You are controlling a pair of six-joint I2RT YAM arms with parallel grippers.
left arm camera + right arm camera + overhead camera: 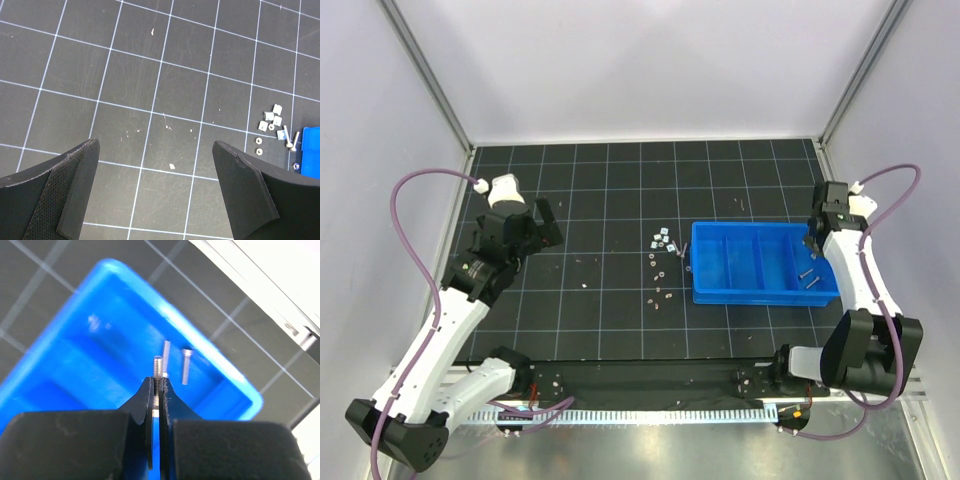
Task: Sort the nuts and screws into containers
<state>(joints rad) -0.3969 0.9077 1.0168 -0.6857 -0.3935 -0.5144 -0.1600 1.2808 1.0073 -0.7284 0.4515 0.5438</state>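
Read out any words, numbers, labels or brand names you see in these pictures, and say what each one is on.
None: no readable text in any view.
Blue tray: no label or number shows.
Grid mat: only white lines, no numerals.
Left arm and right arm: no lettering that can be made out.
Screw in the right gripper: no marking shows.

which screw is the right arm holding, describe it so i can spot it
Find the blue tray; the right end effector hangs over its right end. The screw is the one pinched in its closed jaws, one end poking out, unlike the two loose screws lying flat on the tray floor.
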